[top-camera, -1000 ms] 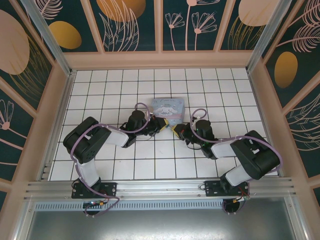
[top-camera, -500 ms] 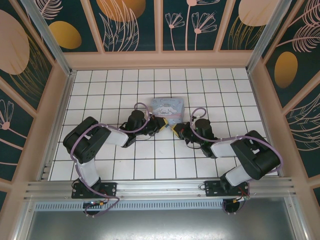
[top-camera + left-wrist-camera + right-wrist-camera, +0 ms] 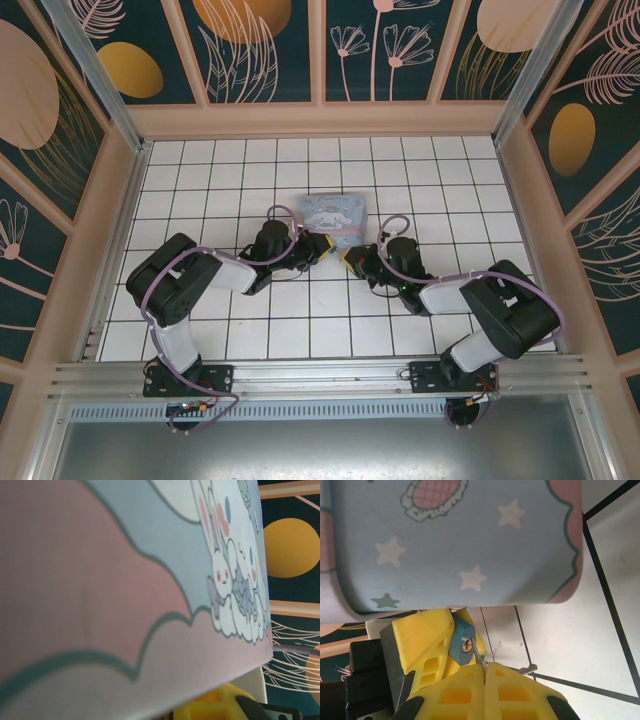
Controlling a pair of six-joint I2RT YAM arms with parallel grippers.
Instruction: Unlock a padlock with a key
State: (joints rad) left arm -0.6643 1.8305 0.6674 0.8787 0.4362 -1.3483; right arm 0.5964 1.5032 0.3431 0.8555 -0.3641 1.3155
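The padlock (image 3: 463, 640) is tiny, with a blue-dark body and a brass keyhole facing the right wrist camera. It is clamped between the yellow fingers (image 3: 422, 640) of my left gripper (image 3: 322, 247), just under the box's edge. My right gripper (image 3: 485, 672) is shut on a thin metal key (image 3: 479, 659). The key's blade slants up and left, and its tip meets the keyhole. In the top view my right gripper (image 3: 352, 260) sits nose to nose with the left one. A yellow finger (image 3: 220, 705) shows at the bottom of the left wrist view.
A pale blue cartoon-printed box (image 3: 337, 215) stands right behind both grippers, close above the padlock (image 3: 460, 540) and hard against the left wrist camera (image 3: 125, 580). White tiled floor (image 3: 580, 645) lies to the right. Dark teal walls (image 3: 110, 230) fence the table.
My right gripper has crept left toward the left gripper, closing the gap between them. The left arm has stayed put; the box has shifted slightly left.
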